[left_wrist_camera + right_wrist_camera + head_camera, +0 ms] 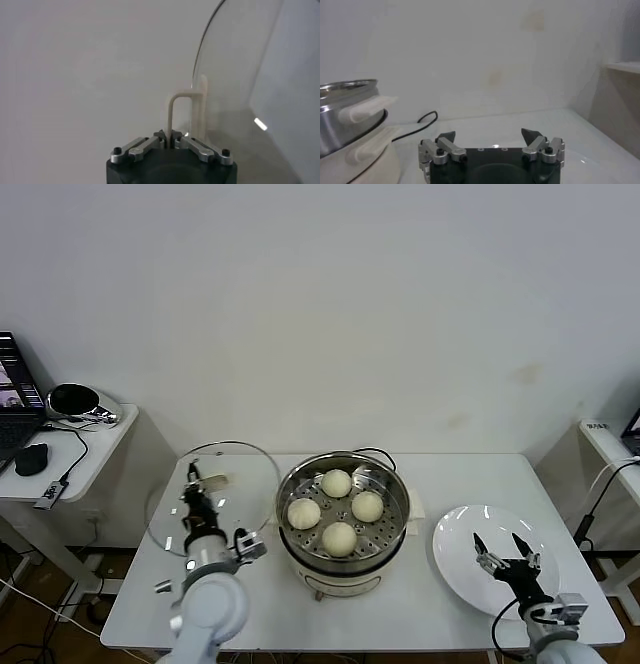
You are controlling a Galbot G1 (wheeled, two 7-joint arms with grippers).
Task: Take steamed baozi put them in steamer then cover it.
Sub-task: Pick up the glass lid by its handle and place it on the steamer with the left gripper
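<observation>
Stainless-steel steamer sits mid-table, holding four steamed baozi. At its nine o'clock, the left gripper has its jaws closed on the clear cover by its handle. At three o'clock, the right gripper hovers, jaws spread and empty, over a white plate.

A white table is seen across the lower middle of the frame, against a plain white wall. A white plate is set at the table's lower right. At the left edge a side table is seen, with a laptop, a black mouse and a black round object on it. A black cable is seen at centre frame.
</observation>
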